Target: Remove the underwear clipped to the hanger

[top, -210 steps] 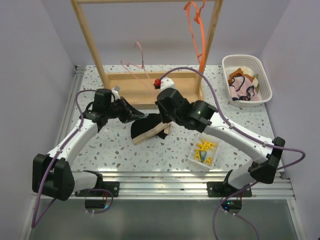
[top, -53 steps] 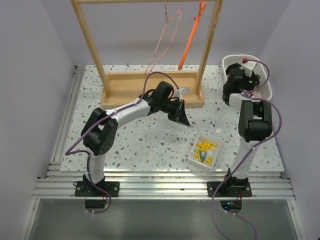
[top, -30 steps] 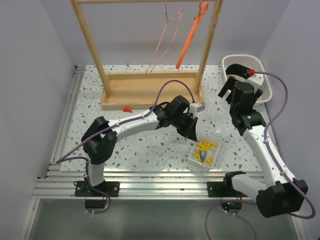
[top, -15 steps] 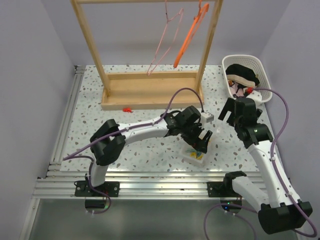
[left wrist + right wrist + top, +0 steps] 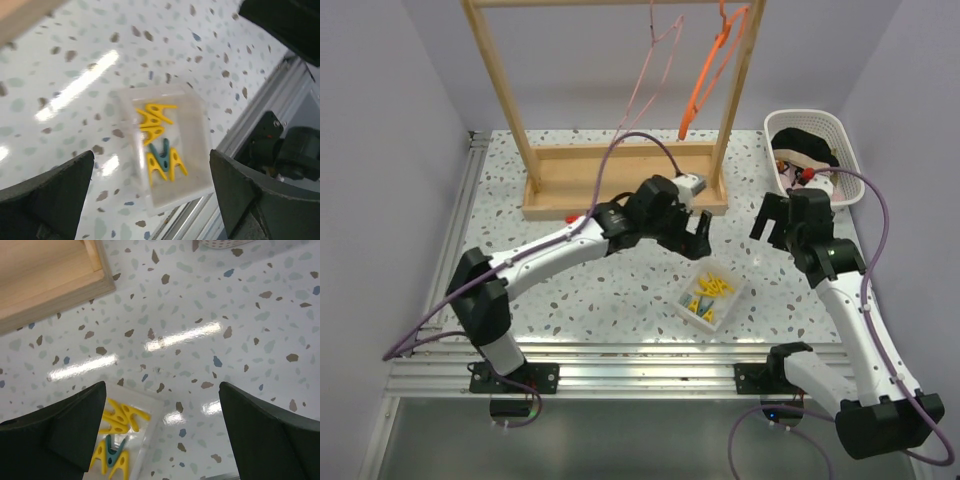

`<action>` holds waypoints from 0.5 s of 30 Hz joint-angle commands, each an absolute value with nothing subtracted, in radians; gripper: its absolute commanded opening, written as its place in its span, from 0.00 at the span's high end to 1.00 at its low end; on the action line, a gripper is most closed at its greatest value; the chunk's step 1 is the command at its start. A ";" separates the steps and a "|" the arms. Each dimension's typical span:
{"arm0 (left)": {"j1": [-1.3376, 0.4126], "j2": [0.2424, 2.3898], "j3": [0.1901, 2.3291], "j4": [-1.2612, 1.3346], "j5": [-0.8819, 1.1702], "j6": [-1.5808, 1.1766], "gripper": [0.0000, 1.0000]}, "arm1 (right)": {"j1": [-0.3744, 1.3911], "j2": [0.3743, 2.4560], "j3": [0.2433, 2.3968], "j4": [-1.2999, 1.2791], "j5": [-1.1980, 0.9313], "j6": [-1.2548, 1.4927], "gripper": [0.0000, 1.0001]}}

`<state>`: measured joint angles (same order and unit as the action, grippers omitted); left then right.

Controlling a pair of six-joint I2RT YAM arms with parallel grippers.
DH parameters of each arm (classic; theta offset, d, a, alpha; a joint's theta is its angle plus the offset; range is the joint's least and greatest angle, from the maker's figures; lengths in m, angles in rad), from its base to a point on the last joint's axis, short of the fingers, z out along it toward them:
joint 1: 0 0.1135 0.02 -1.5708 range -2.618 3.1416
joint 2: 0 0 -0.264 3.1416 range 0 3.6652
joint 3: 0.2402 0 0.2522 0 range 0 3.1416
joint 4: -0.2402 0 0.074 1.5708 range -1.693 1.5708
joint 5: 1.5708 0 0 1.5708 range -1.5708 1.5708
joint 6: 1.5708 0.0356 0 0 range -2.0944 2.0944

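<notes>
The underwear lies in the white basket (image 5: 848,160) at the back right: a black brief with beige panels (image 5: 804,143) on top, a bit of pale pink cloth (image 5: 787,172) under it. A thin pink hanger (image 5: 655,62) and an orange hanger (image 5: 712,68) hang bare on the wooden rack (image 5: 510,95). My left gripper (image 5: 694,236) (image 5: 151,155) is open above the table, just behind the clip tray (image 5: 708,297), with nothing in it. Below the basket, my right gripper (image 5: 772,222) (image 5: 162,385) also stands open with nothing between its fingers.
The clear tray (image 5: 200,150) (image 5: 150,405) holds several yellow clips (image 5: 155,120) and a teal clip (image 5: 163,152). A red clip (image 5: 572,218) lies on the table before the rack's base (image 5: 570,185). The metal rail (image 5: 650,360) runs along the near edge.
My left gripper opened over the tray, then drew back toward the rack. The tray has shifted a little leftward. My right gripper pulled away from the basket toward the near side.
</notes>
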<state>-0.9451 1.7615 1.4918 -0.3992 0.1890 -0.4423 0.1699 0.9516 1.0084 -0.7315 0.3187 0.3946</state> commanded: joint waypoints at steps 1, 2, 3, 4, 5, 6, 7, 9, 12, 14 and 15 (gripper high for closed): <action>-0.816 1.599 1.395 -0.432 0.043 -0.517 0.00 | 0.175 0.977 1.052 -0.709 0.158 0.347 0.02; -0.772 1.583 1.373 -0.484 0.019 -0.550 0.00 | 0.175 0.983 1.057 -0.712 0.128 0.342 0.02; -0.674 1.569 1.349 -0.509 -0.029 -0.567 0.00 | 0.176 0.992 1.057 -0.716 0.065 0.336 0.02; -0.620 1.550 1.298 -0.523 -0.031 -0.572 0.00 | 0.184 0.994 1.055 -0.715 0.042 0.333 0.02; -0.567 1.545 1.273 -0.544 -0.034 -0.587 0.00 | 0.187 0.994 1.046 -0.710 0.013 0.328 0.02; -0.475 1.543 1.252 -0.549 -0.046 -0.592 0.00 | 0.195 0.994 1.043 -0.707 -0.027 0.322 0.02; -0.435 1.551 1.218 -0.551 -0.041 -0.591 0.00 | 0.213 0.997 1.037 -0.706 -0.050 0.312 0.02; -0.362 1.589 1.215 -0.574 -0.086 -0.594 0.00 | 0.225 1.003 1.032 -0.721 -0.093 0.302 0.02; -0.306 1.635 1.215 -0.580 -0.123 -0.617 0.00 | 0.252 1.012 1.022 -0.738 -0.117 0.304 0.02; -0.290 1.660 1.206 -0.563 -0.138 -0.635 0.00 | 0.267 1.002 1.005 -0.733 -0.121 0.308 0.02; -0.276 1.664 1.201 -0.557 -0.144 -0.658 0.00 | 0.268 0.997 1.002 -0.730 -0.120 0.314 0.02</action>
<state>-0.2924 1.6604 1.2064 -0.5568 -0.0948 -0.5961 0.2565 1.0107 1.0111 -0.7311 -0.0574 0.3309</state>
